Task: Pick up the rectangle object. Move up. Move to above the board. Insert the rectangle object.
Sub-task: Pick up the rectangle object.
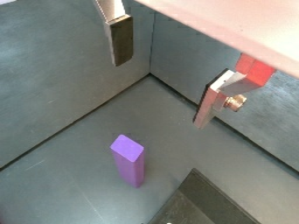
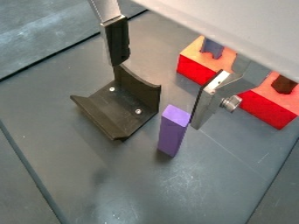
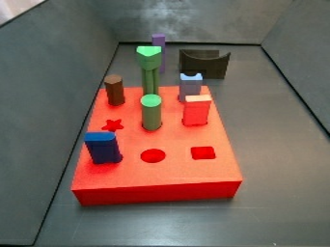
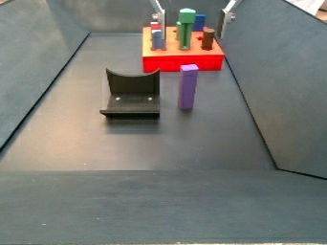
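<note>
The rectangle object (image 2: 174, 129), a slim purple block, stands upright on the dark floor beside the fixture. It also shows in a wrist view (image 1: 128, 159) and in both side views (image 4: 188, 86) (image 3: 157, 41). My gripper (image 2: 163, 79) hangs open above it, with nothing between the fingers (image 1: 121, 41) and well clear of the block's top. In a side view only the fingertips of the gripper (image 4: 193, 11) show, at the upper edge. The board (image 3: 154, 159) is a thick red slab with free star, circle and square holes.
The fixture (image 4: 130, 96) stands right beside the purple block. On the board stand green pegs (image 3: 151, 111), a brown cylinder (image 3: 115, 90), a dark blue block (image 3: 102, 147) and a red block (image 3: 196, 109). Grey walls (image 4: 52, 57) enclose the floor.
</note>
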Controlling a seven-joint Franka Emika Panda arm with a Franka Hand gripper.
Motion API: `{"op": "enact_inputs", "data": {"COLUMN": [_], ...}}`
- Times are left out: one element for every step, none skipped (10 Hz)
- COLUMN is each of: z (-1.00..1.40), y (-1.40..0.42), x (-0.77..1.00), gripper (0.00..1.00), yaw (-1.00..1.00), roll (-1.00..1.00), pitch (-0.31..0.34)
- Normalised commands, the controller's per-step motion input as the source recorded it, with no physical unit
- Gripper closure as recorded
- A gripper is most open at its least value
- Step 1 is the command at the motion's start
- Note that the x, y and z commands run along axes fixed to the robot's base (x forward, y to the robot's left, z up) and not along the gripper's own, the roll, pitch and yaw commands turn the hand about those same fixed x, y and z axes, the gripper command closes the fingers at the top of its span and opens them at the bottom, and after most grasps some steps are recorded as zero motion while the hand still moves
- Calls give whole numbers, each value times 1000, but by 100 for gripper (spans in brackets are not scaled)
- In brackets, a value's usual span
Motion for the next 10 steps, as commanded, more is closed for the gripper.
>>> {"op": "enact_inputs", "data": {"z": [-91, -29, -54, -57, -57, -74, -89, 0, -46, -263], "y": [-200, 0, 0, 0, 0, 0, 0, -43, 0, 0], "x": [0, -51, -37, -14, 0, 0, 0, 0, 0, 0], "gripper": [0, 0, 0, 0, 0, 0, 0, 0, 0, 0], "yaw": [-86, -1000, -1000, -1000, -1000, -1000, -1000, 0, 0, -1000], "roll": [209, 99, 66, 33, 24, 0, 0, 0, 0, 0], "pitch": [70, 9, 3, 0, 0, 0, 0, 26, 0, -10]}}
